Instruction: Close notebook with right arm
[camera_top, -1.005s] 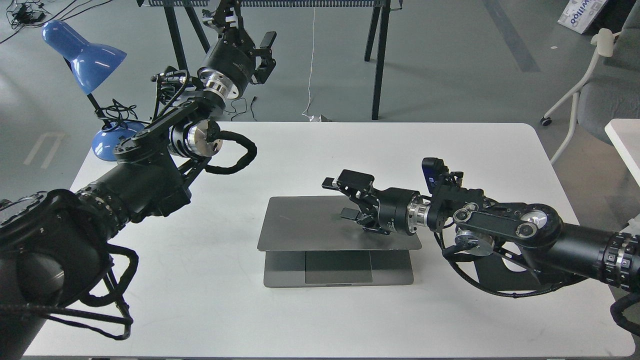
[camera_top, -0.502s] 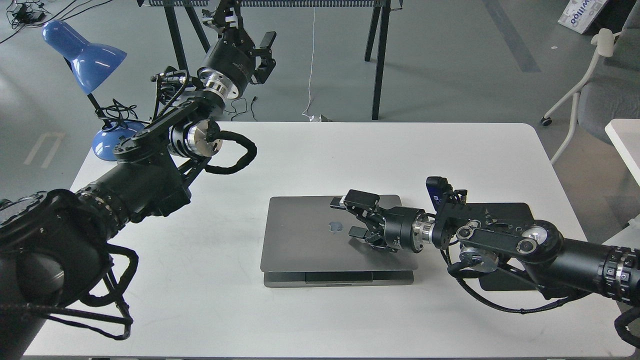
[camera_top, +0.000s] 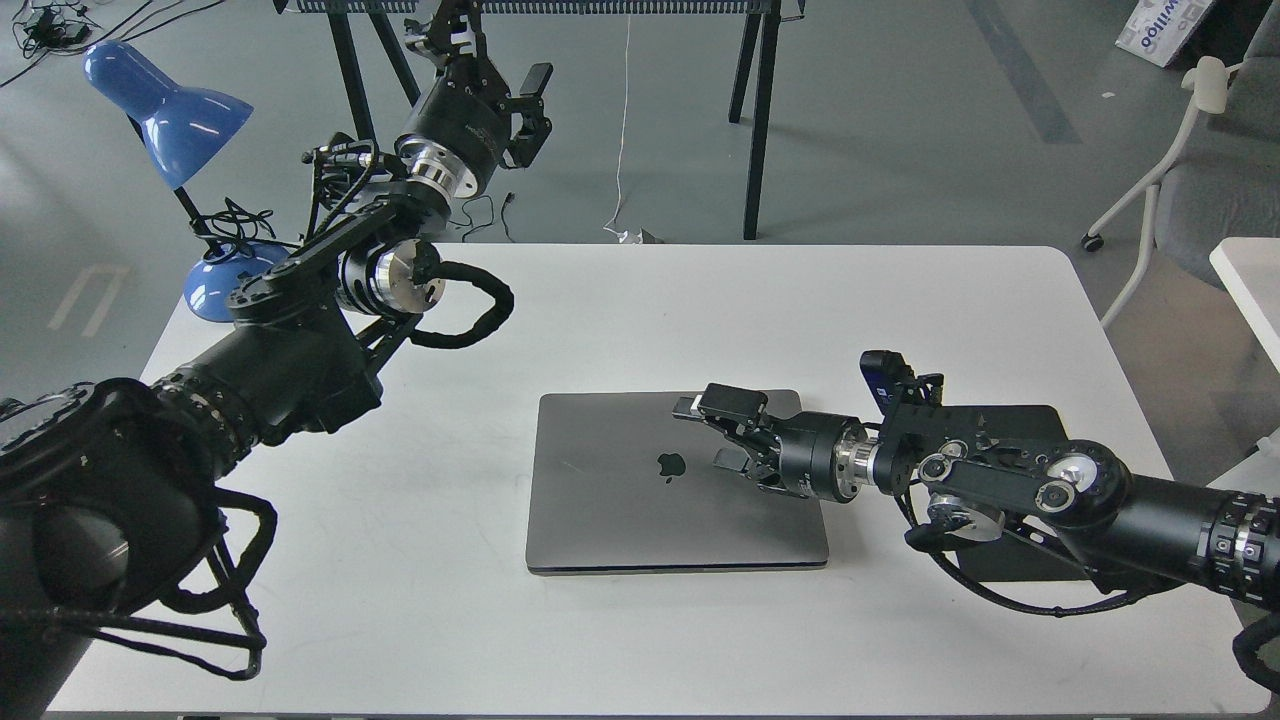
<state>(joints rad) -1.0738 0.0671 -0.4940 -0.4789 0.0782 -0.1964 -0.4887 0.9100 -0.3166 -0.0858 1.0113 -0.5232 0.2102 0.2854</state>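
The notebook (camera_top: 640, 500) lies flat and shut on the white table, its grey lid up with the dark apple logo showing. My right gripper (camera_top: 722, 432) is open and empty over the lid's right half, right of the logo, fingers pointing left. I cannot tell if it touches the lid. The right arm (camera_top: 1010, 480) reaches in low from the right, with its blue-lit module (camera_top: 880, 368) near the wrist. My left gripper (camera_top: 530, 100) is raised high beyond the table's far left edge, open and empty.
A black mouse pad (camera_top: 1010, 425) lies under the right arm, right of the notebook. A blue desk lamp (camera_top: 170, 110) stands at the table's far left corner (camera_top: 230, 285). Black trestle legs (camera_top: 755, 120) stand beyond the table. A chair (camera_top: 1190, 150) is at the far right.
The notebook's lid has gone from partly open to fully shut. My right gripper moved down and slightly right with it. The left arm has not moved.
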